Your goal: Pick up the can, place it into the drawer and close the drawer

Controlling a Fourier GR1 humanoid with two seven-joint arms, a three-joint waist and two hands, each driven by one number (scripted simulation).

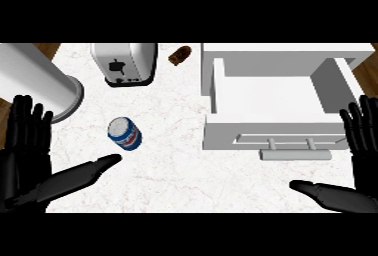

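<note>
- Head view shows nothing of the task done yet: the can (pixel 125 133) stands on the counter (pixel 184 165), untouched, well left of the open drawer (pixel 275 102).
- Left hand (pixel 29 160) is open, fingers straight, its thumb pointing at the can from just below; right hand (pixel 362 150) is open too, at the right edge, holding nothing.
- Left to do, I judge: grasp, carry, drop in, push shut.
- Can: a blue cylinder with a red and white label and a pale top.
- Drawer: a plain white box with a bar handle (pixel 291 145), empty inside.
- Counter: white marble with faint veins.
- Toaster (pixel 124 62): shiny metal.
</note>
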